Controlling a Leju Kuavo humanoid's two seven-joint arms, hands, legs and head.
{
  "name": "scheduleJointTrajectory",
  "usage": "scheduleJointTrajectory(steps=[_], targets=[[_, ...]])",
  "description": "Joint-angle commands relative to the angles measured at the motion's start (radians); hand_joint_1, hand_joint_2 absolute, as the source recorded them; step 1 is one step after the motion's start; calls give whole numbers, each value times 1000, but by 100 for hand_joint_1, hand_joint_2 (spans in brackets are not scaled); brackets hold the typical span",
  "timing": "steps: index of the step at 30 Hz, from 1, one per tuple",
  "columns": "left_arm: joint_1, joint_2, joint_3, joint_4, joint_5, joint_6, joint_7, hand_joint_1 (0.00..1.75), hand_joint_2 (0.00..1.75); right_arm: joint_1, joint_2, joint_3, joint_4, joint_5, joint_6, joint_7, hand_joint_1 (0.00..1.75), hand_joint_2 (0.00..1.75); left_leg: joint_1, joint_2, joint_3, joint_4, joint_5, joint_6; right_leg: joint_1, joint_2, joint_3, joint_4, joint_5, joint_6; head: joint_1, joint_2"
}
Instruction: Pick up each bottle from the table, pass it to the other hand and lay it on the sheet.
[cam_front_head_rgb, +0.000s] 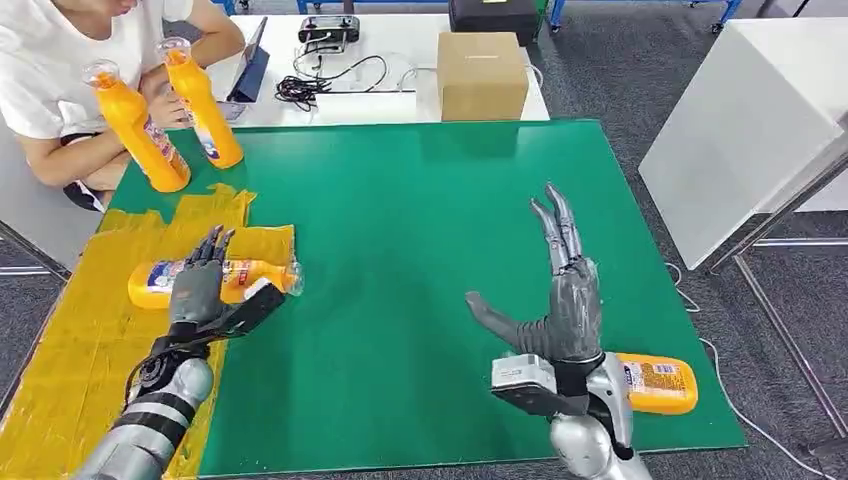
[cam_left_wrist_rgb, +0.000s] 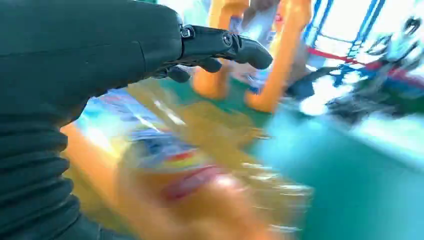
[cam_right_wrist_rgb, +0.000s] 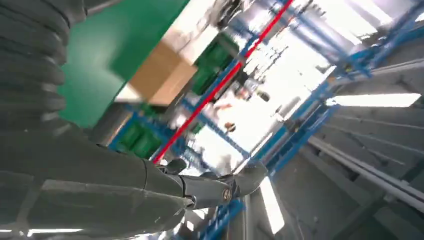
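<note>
- Upper left of the head view: a seated person's hands are behind two upright orange bottles (cam_front_head_rgb: 135, 128) at the edge of the green mat (cam_front_head_rgb: 420, 250).
- Left of centre: an orange bottle (cam_front_head_rgb: 215, 281) lies on its side on the yellow sheet (cam_front_head_rgb: 80, 330); the left hand (cam_front_head_rgb: 200, 285) hovers over it, fingers loosely spread, seemingly gripping nothing.
- Judgement: smooth, rigid plastic, probably light and prone to roll; grasp across the labelled body, not the clear cap.
- Right of centre: the right hand (cam_front_head_rgb: 565, 300) stands open, fingers raised, empty.
- Lower right: another orange bottle (cam_front_head_rgb: 660, 383) lies on the mat, partly behind the right wrist.
- Top centre: a cardboard box (cam_front_head_rgb: 481, 75) and cables, well apart; nothing blocks the approach.
</note>
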Motion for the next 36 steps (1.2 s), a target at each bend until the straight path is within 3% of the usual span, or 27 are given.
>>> scheduleJointTrajectory(steps=[1, 4, 8, 12, 15, 17, 22, 36], targets=[[136, -83, 136, -304, 331, -111, -158, 0, 175, 13, -135, 27, 92, 117, 58, 75, 0, 175, 1, 2, 5, -1, -3, 0, 1, 1, 6, -3, -1, 1, 0, 0], [204, -99, 176, -432, 515, -193, -240, 0, 175, 20, -208, 16, 110, 167, 92, 100, 0, 175, 1, 2, 2, 0, -2, 0, 1, 2, 3, -2, -1, 1, 0, 0], [278, -108, 179, -567, 638, -320, -251, 0, 175, 48, -284, -43, 148, 225, 154, 141, 0, 175, 1, 0, 3, 0, -2, 0, 1, 0, 4, -3, -2, 1, 0, 0], [282, -111, 177, -572, 638, -320, -251, 0, 175, 52, -291, -51, 155, 218, 156, 132, 0, 175, 0, 0, 2, -1, -2, 0, 0, 0, 2, -2, -1, 1, 0, 0], [281, -115, 156, -561, 641, -335, -251, 0, 175, 51, -357, -55, 214, 267, 257, 195, 0, 175, 1, 0, 2, -1, -1, 0, 0, 0, 3, -2, -1, 0, 0, 0], [297, -123, 138, -579, 639, -335, -250, 0, 175, 42, -349, -94, 287, 366, 213, 255, 0, 175, 1, -2, 3, -1, -1, 0, 0, -2, 4, -3, -1, 1, 0, 0], [289, -122, 115, -556, 643, -339, -243, 0, 175, 27, -354, -108, 370, 318, 284, 239, 0, 175, 0, -2, 1, -1, -1, 0, 0, -1, 2, -2, 0, 0, 0, 0], [285, -120, 116, -552, 647, -342, -243, 0, 175, 31, -357, -101, 368, 313, 299, 242, 0, 175, 1, -2, 2, -1, -1, 0, 0, -1, 3, -3, -1, 0, 0, 0]])
